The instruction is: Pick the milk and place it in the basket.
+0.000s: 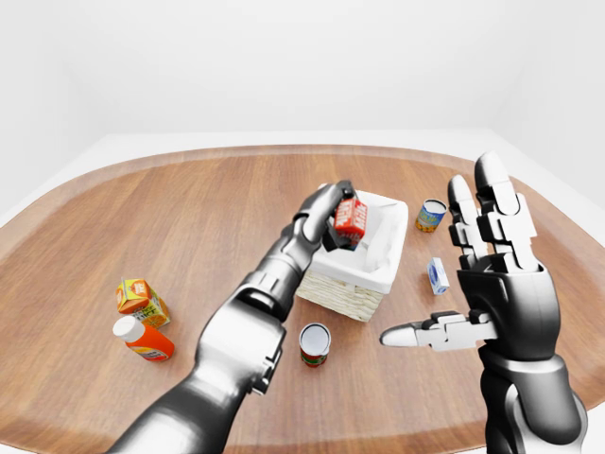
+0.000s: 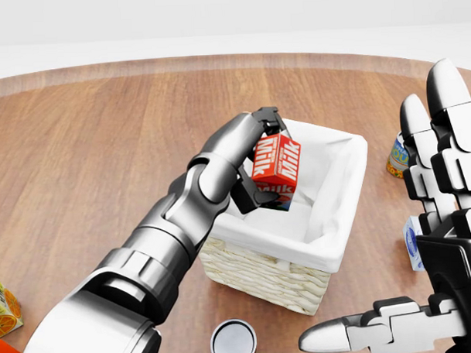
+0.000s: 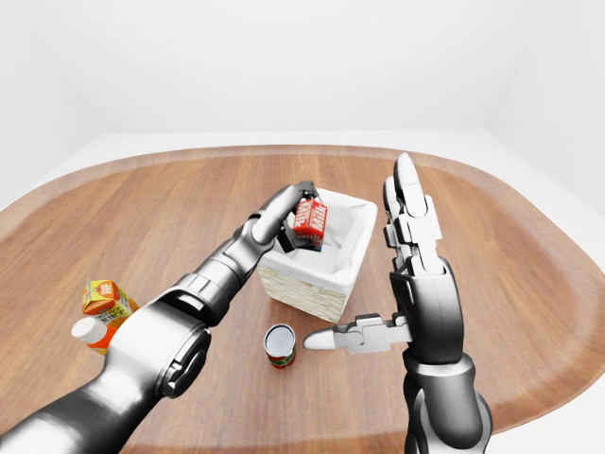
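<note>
Milk (image 3: pixel 309 217) over basket (image 3: pixel 326 274)

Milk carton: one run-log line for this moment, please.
phase: placing | left hand: shut on milk carton, over basket opening, not released | right hand: open, empty, raised right of basket

milk (image 2: pixel 276 163): red, white lettering | basket (image 2: pixel 262 270): pale wicker, white liner
</note>
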{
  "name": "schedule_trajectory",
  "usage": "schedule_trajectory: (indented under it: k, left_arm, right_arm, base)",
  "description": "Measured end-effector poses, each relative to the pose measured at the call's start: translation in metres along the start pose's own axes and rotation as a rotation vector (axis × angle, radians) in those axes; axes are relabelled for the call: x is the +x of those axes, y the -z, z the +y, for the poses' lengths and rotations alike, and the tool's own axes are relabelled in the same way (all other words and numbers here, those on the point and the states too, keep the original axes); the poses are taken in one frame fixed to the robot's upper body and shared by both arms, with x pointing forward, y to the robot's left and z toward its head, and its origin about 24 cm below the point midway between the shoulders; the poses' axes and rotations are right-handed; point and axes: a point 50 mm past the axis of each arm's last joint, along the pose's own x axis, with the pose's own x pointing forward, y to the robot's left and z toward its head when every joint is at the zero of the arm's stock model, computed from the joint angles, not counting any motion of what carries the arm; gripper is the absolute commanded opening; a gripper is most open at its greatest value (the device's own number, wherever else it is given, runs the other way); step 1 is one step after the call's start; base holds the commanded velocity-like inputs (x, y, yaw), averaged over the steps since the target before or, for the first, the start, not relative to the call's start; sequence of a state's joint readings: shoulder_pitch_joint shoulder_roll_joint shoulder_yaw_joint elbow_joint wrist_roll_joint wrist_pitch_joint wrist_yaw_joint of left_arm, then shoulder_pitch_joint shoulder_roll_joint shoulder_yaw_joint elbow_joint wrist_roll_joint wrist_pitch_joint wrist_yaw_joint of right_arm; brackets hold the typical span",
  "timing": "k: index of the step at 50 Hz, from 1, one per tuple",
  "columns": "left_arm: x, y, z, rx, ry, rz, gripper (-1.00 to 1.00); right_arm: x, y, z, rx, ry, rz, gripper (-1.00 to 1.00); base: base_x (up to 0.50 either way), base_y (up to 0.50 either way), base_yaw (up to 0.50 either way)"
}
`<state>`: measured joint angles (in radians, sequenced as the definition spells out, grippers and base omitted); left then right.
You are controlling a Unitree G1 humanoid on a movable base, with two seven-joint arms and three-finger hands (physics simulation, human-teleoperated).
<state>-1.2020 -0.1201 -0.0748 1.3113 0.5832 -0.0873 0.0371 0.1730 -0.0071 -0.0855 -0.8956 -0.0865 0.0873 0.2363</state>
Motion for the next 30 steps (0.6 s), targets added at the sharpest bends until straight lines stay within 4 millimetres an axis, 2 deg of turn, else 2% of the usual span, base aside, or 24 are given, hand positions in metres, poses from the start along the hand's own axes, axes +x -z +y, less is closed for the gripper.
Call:
schedule_trajectory:
  k: [22, 23, 24, 25, 26, 30]
  left_arm:
    - [-0.001, 0.0029, -0.0063, -0.005, 0.006, 0.01, -1.0]
    - [-0.001, 0.0031, -0.0066, -0.004, 0.006, 0.01, -0.93]
    - [-0.0011, 0.0033, -0.0068, -0.006, 0.005, 0.011, -0.51]
    - [-0.0011, 0.0035, -0.007, -0.009, 0.004, 0.011, 0.41]
    - [-0.0012, 0.0035, -0.0075, -0.01, 0.004, 0.011, 1.0]
    - [-0.001, 0.0024, -0.0061, -0.024, -0.012, 0.008, 1.0]
  right_arm:
    - [-0.0008, -0.0001, 0.0005, 0.001, -0.002, 0.003, 1.0]
    - [-0.0009, -0.0001, 0.0005, 0.001, -0.002, 0.003, 1.0]
    - [-0.0009, 0.0, 0.0004, 0.001, -0.002, 0.004, 1.0]
    - [-0.0009, 0.0002, 0.0004, 0.002, -0.002, 0.004, 1.0]
    - [-0.001, 0.0003, 0.0004, 0.002, -0.002, 0.005, 1.0]
    - [-0.0011, 0.0008, 0.0003, 0.002, -0.002, 0.008, 1.0]
  base:
    - [0.0, 0.0, 0.0]
    - [0.0, 0.0, 0.0]
    - [0.0, 0.0, 0.0]
    - [0.0, 0.0, 0.0]
    - [0.0, 0.0, 0.0]
    - [0.0, 0.0, 0.0]
